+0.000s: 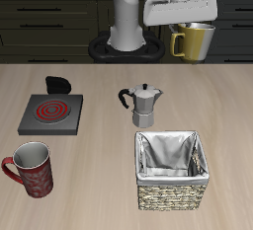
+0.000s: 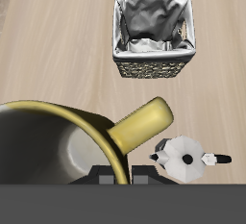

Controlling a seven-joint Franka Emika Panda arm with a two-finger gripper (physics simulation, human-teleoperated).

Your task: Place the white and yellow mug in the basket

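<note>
My gripper [image 1: 195, 24] is shut on the white and yellow mug [image 1: 194, 41], an olive-yellow mug with a loop handle, and holds it high above the table's back edge. In the wrist view the mug [image 2: 67, 146] fills the near field, its pale inside and yellow handle [image 2: 142, 127] showing. The square wicker basket [image 1: 172, 168] with grey cloth lining stands near the table's front edge, well below and forward of the mug. It also shows in the wrist view [image 2: 154, 38], and nothing shows inside it.
A silver moka pot [image 1: 145, 105] with a black handle stands behind the basket; it shows in the wrist view [image 2: 184, 157] too. A red patterned mug [image 1: 31, 169] stands near the front edge. A small stove plate [image 1: 50, 112] with a red coil lies behind it.
</note>
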